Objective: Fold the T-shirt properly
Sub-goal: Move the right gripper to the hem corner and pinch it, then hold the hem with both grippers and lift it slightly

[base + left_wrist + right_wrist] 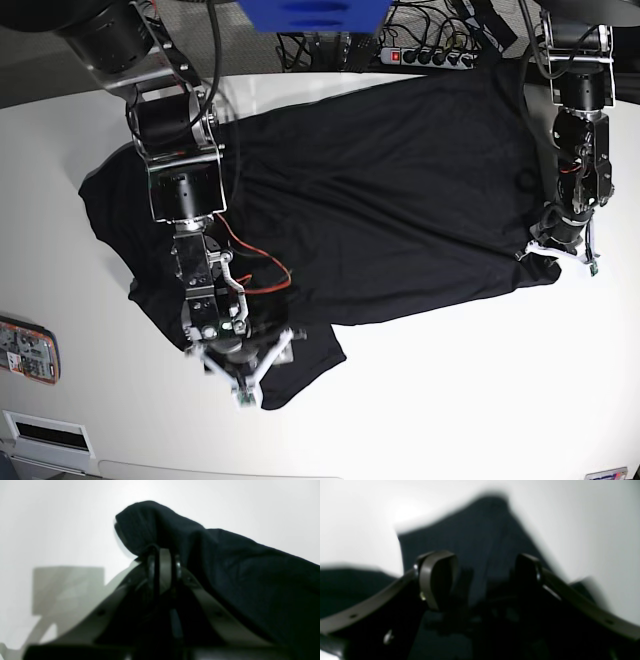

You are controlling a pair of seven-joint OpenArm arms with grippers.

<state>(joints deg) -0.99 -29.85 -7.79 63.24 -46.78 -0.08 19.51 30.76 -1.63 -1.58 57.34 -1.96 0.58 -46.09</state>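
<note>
The black T-shirt (380, 200) lies spread across the white table (450, 400) and is crumpled at its left side. My left gripper (553, 248) is at the shirt's right edge. In the left wrist view it (163, 562) is shut on a raised fold of the shirt (225, 562). My right gripper (246, 374) hovers low over the shirt's lower left flap (305, 365). In the blurred right wrist view it (482, 577) is open, its fingers (437, 580) apart over the black fabric (480, 535).
A small colourful flat object (27, 350) lies at the table's left edge. A power strip (430, 56) and cables sit behind the table's far edge. A blue object (310, 12) is at the top. A white box (45, 432) is at the lower left.
</note>
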